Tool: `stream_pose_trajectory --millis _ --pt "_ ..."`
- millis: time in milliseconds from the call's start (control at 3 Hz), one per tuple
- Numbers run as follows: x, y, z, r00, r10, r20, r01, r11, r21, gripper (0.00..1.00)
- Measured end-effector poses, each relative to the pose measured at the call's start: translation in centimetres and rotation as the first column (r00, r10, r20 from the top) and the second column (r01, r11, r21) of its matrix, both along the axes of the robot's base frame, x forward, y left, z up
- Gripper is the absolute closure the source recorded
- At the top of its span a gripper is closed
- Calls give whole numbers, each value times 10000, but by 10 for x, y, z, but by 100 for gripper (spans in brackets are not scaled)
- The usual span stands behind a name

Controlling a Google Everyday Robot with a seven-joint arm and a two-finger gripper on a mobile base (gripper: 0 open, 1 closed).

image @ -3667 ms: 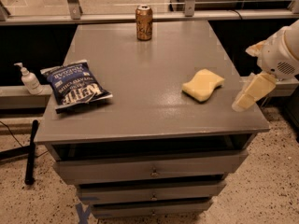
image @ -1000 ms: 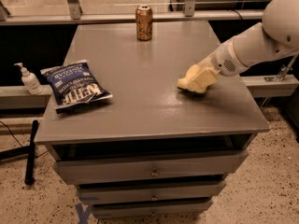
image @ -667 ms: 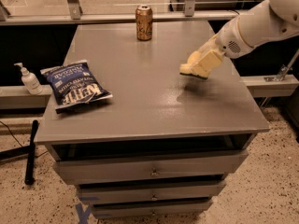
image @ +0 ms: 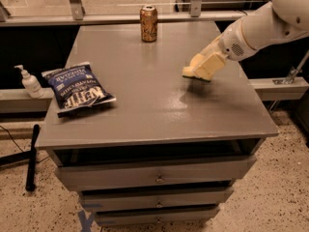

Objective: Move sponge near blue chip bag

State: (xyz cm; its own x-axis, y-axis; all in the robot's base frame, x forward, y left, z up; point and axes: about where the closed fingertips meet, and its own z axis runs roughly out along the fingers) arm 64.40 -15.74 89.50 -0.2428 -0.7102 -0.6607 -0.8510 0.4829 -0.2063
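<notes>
The pale yellow sponge is held in my gripper and hangs a little above the right middle of the grey table, with its shadow on the tabletop below. The gripper is shut on the sponge, and my white arm reaches in from the upper right. The blue chip bag, navy with white "Kettle" lettering, lies flat near the table's left edge, well to the left of the sponge.
A brown soda can stands upright at the back middle of the table. A white pump bottle sits on a ledge left of the table. Drawers are below the top. A black pole lies on the floor.
My gripper closed on the sponge at the table's right side, lifted it off the surface and carried it slightly up and back. The chip bag and can have not moved.
</notes>
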Motion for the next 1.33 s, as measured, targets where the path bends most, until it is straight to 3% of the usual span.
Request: stream_pose_trajectory --millis 333,667,1000,1333 --pt "25 9 -6 9979 270 585 -282 9994 208 100" --pt "74 18 -2 9824 569 1780 -631 9976 295 100" --pt "122 28 5 9602 799 2678 -925 9951 347 100" --pt "161 37 9 9424 870 3230 -1047 9938 377 100"
